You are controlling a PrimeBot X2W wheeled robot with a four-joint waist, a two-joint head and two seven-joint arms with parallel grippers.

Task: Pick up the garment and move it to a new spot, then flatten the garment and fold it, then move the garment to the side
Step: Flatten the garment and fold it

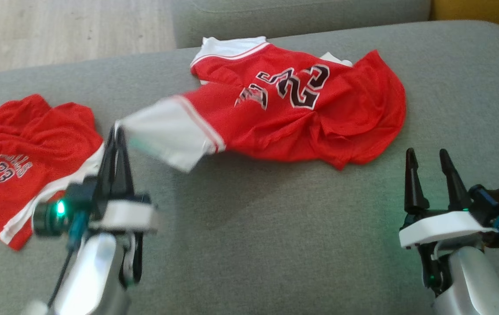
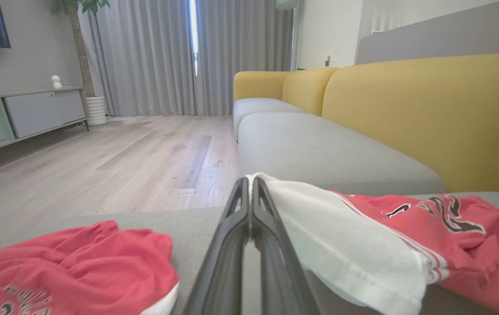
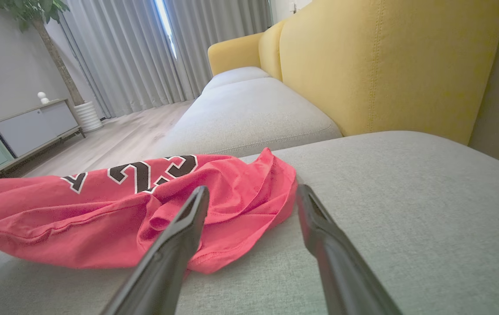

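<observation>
Pinching jersey [image 1: 301,109], L end effector [image 2: 249,180], head view blurry, R end effector [image 3: 252,189] spread

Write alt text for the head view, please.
The left gripper, shut, pinches the white sleeve of a red number 23 jersey on a grey sofa. The right gripper is open nearby; red shorts lie at left.

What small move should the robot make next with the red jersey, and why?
Probably open the left hand, letting the sleeve down onto the sofa cushion. That hand is shut on the white sleeve, the rest of the jersey lies crumpled, and the right hand is open, holding nothing.
</observation>
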